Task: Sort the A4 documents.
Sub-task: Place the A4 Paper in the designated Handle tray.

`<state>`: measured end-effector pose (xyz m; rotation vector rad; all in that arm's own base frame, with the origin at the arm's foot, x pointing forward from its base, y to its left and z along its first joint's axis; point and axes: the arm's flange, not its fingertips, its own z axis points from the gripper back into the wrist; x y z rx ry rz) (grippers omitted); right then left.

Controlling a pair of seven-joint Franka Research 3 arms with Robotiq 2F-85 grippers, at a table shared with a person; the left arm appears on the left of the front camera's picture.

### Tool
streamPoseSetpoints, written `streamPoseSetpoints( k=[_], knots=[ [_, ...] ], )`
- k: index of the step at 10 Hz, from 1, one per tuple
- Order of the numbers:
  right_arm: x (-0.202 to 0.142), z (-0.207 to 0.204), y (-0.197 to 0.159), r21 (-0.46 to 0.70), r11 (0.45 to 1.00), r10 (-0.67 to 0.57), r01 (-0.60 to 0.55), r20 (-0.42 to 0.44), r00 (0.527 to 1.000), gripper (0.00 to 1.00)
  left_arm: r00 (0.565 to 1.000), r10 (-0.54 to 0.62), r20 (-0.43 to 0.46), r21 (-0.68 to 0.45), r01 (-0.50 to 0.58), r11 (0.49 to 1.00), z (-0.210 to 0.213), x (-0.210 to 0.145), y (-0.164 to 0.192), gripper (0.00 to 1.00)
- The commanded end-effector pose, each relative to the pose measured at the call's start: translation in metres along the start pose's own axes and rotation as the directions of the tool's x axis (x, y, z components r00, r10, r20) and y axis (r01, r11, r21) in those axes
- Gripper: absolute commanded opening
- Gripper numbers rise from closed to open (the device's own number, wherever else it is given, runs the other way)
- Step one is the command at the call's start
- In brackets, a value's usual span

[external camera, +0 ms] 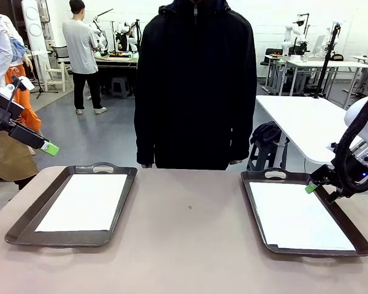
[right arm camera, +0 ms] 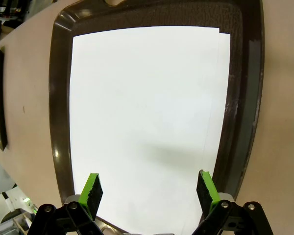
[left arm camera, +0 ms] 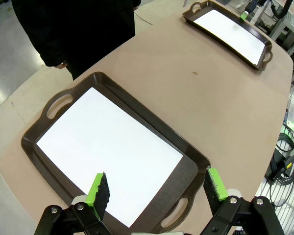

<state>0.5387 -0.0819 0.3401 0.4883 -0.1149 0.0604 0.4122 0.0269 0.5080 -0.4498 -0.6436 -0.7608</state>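
Beige tabletop lies bare between two dark trays, lower left and lower right, each holding white A4 documents. Left gripper is raised at frame left, right gripper is poised at its tray's edge; both are spread wide, holding nothing.

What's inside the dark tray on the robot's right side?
White paper sheets lie flat in the dark grey-brown handled tray; one edge peeks from under the top sheet. How many lie underneath is hidden.

You are in a big robot lab. Look past the brown table: white tables stand on a grey floor, with more robot arms and people working.
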Motion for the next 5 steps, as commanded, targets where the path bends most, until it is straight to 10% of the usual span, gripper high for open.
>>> streamPoseSetpoints(
  k=[1,5],
  knots=[
    [0.0,0.0,0.0002,0.009,1.0,0.004,-0.004,0.004,1.0,1.0,1.0,-0.012,-0.011,0.007,0.012,1.0,0.0001,-0.0015,-0.0004,1.0],
    [0.0,0.0,0.0002,0.009,1.0,0.004,-0.004,0.004,1.0,1.0,1.0,-0.012,-0.011,0.007,0.012,1.0,0.0001,-0.0015,-0.0004,1.0]
  ],
)
